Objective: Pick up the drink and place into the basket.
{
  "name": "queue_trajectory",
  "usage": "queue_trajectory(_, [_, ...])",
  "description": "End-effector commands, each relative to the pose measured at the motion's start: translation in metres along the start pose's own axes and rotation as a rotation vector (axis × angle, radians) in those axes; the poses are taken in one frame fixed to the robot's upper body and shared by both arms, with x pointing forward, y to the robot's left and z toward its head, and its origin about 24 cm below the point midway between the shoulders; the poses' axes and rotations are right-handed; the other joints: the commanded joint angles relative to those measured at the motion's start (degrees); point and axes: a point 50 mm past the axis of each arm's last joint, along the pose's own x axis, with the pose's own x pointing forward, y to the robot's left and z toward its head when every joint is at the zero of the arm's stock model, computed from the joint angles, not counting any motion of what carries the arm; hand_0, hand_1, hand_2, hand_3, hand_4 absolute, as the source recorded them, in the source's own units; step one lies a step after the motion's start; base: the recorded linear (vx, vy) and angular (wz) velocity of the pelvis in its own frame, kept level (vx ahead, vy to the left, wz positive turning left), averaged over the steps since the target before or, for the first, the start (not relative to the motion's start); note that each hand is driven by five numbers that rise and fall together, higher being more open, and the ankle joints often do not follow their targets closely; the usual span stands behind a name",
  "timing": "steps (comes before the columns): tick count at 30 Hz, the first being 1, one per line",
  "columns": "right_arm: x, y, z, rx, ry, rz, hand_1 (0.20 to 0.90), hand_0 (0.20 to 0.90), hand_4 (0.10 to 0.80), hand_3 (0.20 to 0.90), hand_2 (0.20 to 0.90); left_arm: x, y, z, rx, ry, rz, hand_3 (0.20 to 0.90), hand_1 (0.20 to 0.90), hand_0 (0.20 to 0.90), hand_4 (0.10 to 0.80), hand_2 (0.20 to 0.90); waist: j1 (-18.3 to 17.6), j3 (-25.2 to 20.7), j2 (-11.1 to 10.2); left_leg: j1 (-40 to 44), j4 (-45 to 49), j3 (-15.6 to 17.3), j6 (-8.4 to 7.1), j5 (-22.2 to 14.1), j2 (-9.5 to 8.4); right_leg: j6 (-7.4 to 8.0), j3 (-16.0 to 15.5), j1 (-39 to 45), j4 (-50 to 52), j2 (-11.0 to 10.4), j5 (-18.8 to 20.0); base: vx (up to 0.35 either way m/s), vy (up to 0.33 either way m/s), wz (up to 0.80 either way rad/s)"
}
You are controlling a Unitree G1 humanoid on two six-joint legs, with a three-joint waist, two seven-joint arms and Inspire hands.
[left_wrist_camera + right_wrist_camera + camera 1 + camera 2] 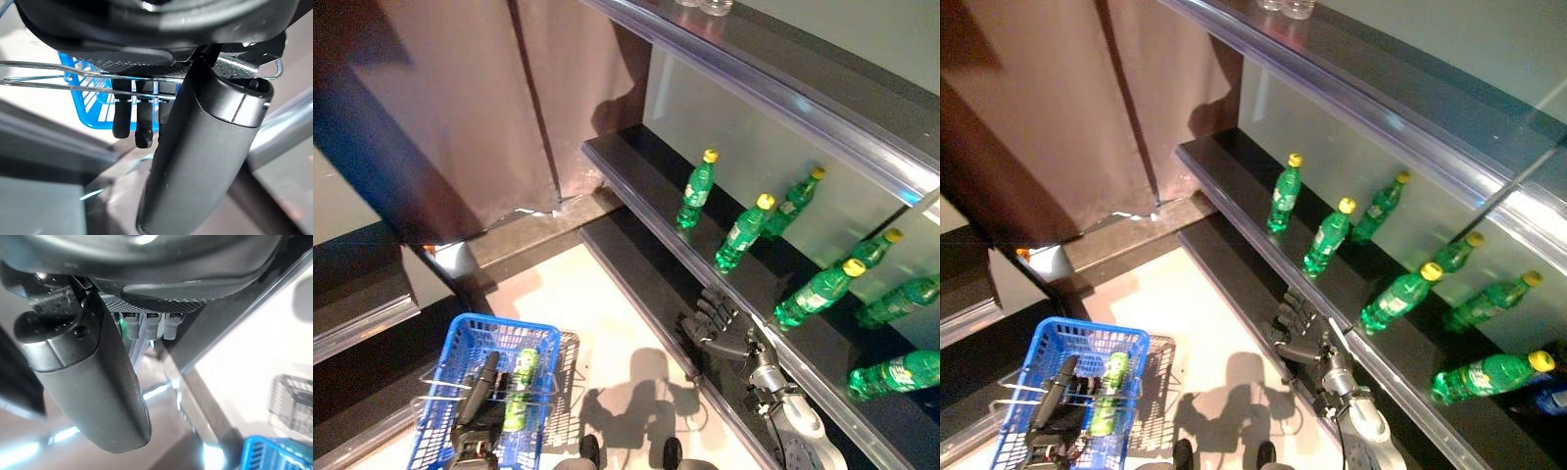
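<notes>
along the dark middle shelf (636,171) stand several green drink bottles with yellow caps; the nearest to the robot's right hand (717,323) is the one just above it on the shelf edge, a green bottle (818,292). a green can (521,388) already lies inside the blue basket (450,352), which hangs by its wire handles from the left hand (139,125), fingers hooked round the wire. the right hand sits below the shelf lip with fingers loosely straight, empty, near the bottle but apart from it. judged by look, a full plastic bottle is moderately heavy, smooth and a bit slippery, slightly squashy; wrapping round the labelled mid-body seems safest, not the narrow neck.
</notes>
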Motion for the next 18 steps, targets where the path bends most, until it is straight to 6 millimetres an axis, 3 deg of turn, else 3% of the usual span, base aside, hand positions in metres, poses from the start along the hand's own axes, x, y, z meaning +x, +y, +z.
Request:
queue_trajectory(1, [0.0073,-0.0040,0.0416,-0.057,-0.231,-0.009,0.900,0.900,0.800,0.900,0.900,0.0165,-0.0966,0.0216,0.031,-0.136,-0.502,0.200,0.300,0.300,0.100,0.300,-1.1,-6.0,3.3,-1.4,6.4,-6.9,-0.94,-6.7,-2.82,-2.01,-0.4,-0.9,0.6,5.3,-0.6,0.062,-0.086,-0.03])
queue_trajectory(18, [0.0047,-0.0091,0.0384,-0.104,-0.194,-0.047,0.900,0.900,0.800,0.900,0.900,0.0154,-0.0904,0.0178,0.054,-0.113,-0.469,0.200,0.300,0.300,0.100,0.300,-2.5,-6.9,4.7,0.9,6.0,-6.8,-1.32,-7.7,-2.26,-2.47,0.5,1.7,-0.6,6.3,-1.6,0.046,-0.034,-0.07])
